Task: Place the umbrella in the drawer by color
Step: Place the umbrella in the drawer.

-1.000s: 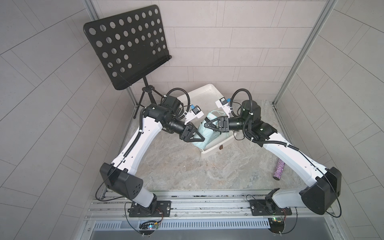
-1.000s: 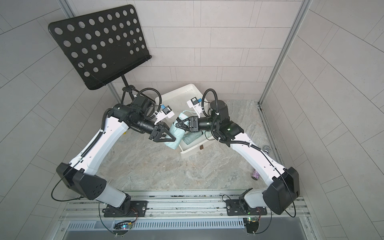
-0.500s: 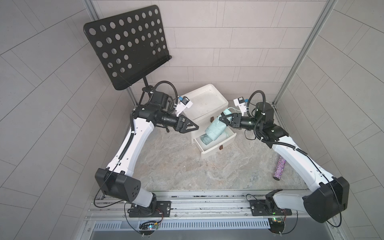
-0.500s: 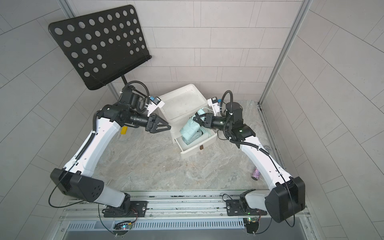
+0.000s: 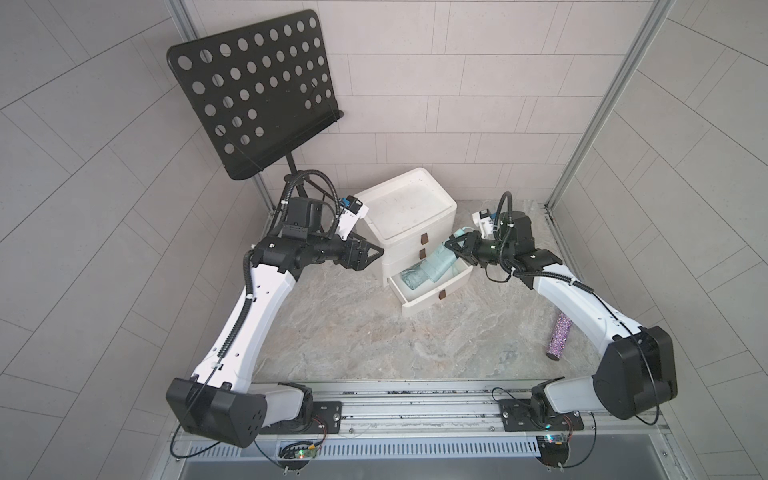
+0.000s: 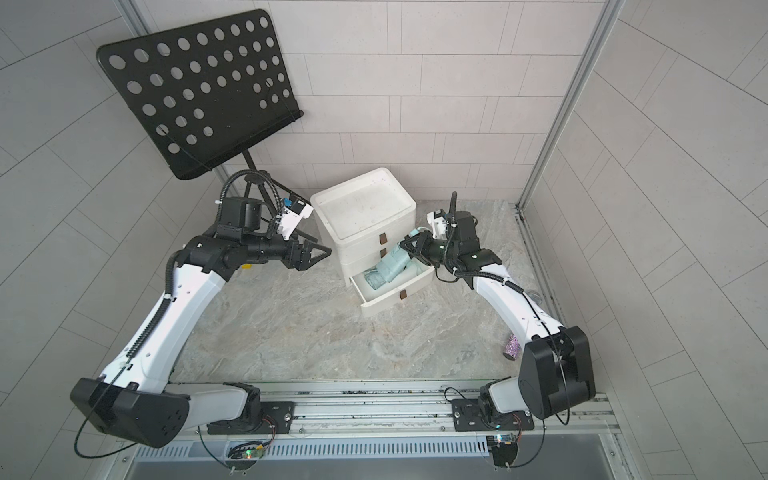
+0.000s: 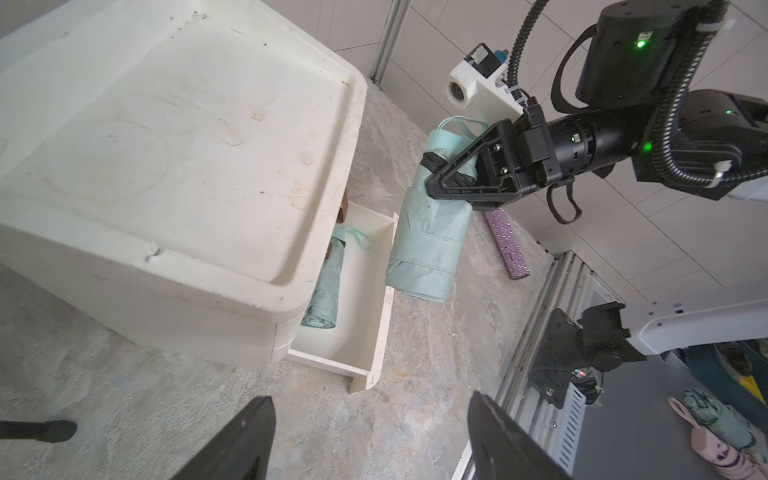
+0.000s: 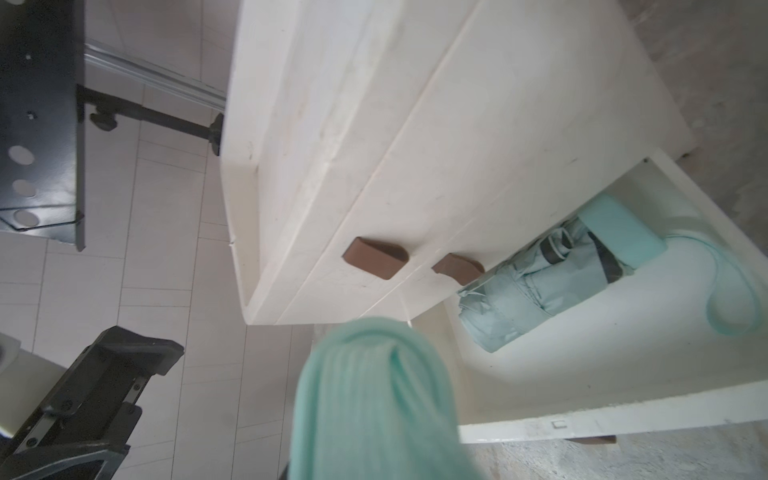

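Right gripper (image 5: 457, 245) clamped on mint umbrella (image 5: 438, 266) near its handle end. The umbrella slants down, low end over the open bottom drawer (image 5: 419, 305); contact unclear. A second mint umbrella (image 5: 409, 277) lies inside, so colours match; likely the drop-in step. Left gripper (image 5: 372, 257) gapes, empty, beside cabinet (image 5: 407, 208), out of the way. Purple umbrella (image 5: 559, 336) lies by the right arm, probably unsorted.
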Robot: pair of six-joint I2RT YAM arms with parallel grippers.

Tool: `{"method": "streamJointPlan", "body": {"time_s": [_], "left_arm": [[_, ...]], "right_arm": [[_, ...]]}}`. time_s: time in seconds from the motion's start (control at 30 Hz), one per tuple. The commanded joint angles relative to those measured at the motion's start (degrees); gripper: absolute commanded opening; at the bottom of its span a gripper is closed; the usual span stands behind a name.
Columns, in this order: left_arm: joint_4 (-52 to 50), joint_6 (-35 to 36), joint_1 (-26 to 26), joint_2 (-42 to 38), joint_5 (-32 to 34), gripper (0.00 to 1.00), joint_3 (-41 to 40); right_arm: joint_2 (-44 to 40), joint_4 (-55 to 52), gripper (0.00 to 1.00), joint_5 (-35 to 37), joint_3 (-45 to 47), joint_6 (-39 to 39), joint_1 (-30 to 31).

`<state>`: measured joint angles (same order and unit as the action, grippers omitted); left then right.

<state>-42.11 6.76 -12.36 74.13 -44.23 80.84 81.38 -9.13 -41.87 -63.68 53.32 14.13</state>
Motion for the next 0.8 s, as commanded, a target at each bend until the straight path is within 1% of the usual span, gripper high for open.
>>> {"method": "streamJointPlan", "body": {"time_s": [0.0, 0.13, 0.3, 0.57, 0.77], "left_arm": [[4.7, -1.1, -0.1, -0.9, 2.5, 0.80, -1.8], [5.9, -2.3, -0.2, -0.3, 1.9, 0.79, -2.9], [8.1, -3.9, -0.3, -0.3, 1.5, 0.79, -4.6], [8.8, -4.2, -0.4, -0.1, 1.2, 0.79, -5.6], [9.0, -4.2, -0.4, -0.5, 1.2, 0.80, -5.8]], "right_arm": [[2.2, 2.4, 0.27, 1.6, -0.3, 2.8, -0.1], [7.1, 4.6, 0.26, 1.5, -0.2, 5.2, 0.0], [11.5, 6.7, 0.26, 2.1, 0.3, 6.3, 0.9], [17.3, 11.2, 0.26, 2.4, 0.2, 9.2, 3.2], [19.3, 13.2, 0.26, 3.2, 1.3, 10.3, 3.5]]}}
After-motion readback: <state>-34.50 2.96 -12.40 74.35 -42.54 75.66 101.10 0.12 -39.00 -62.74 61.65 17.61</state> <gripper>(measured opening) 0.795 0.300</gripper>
